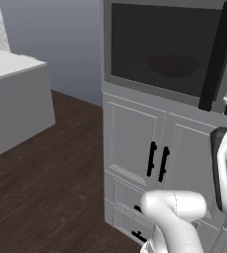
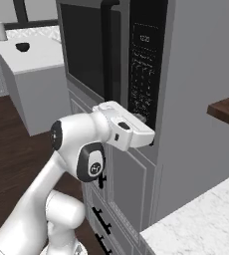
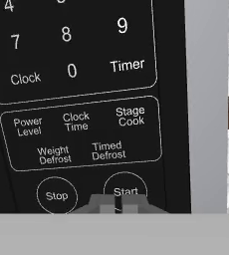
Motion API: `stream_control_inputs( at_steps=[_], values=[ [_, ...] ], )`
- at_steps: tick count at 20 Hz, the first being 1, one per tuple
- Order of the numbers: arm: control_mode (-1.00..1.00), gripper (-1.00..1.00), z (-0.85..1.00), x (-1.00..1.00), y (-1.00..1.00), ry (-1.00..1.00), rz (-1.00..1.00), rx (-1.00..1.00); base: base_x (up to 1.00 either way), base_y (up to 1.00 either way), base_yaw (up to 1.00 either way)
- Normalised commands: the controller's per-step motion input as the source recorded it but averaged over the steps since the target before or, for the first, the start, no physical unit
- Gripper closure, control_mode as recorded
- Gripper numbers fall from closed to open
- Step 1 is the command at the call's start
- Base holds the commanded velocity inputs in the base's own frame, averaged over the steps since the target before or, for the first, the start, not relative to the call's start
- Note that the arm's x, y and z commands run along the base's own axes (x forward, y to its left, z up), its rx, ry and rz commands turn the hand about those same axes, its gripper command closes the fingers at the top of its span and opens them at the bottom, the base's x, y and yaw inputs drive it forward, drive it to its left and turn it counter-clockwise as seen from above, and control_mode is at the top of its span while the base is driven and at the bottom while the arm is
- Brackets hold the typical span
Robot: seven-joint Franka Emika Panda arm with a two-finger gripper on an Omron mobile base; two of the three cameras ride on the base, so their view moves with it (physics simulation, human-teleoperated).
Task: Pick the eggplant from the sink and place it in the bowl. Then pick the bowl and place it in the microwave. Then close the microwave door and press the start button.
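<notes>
Evidently the gripper [image 3: 119,203], fingers pinched together to form one blunt tip, sits against the Start button [image 3: 125,188]; microwave door [image 1: 160,47] shut, bowl [image 1: 173,65] dimly visible inside.

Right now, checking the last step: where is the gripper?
In the hand view the shut gripper sits at the Start button, right of Stop, low on the microwave panel.

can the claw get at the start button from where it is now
Probably yes. In the hand view the shut claw sits right at the lower edge of the round Start button on the microwave's black side panel, with nothing between them; the microwave door looks closed.
</notes>
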Motion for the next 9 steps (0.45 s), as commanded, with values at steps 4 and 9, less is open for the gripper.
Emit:
stream_control_inputs(
  at_steps=[4, 9],
  values=[
    [-1.00, 1.00, -0.09, 0.07, 0.07, -0.01, 0.01, 0.06, 0.00, 0.00, 0.00],
    [-1.00, 1.00, 0.03, -0.77, 0.17, -0.20, 0.00, 0.00, 0.00, 0.00, 0.00]
  ],
)
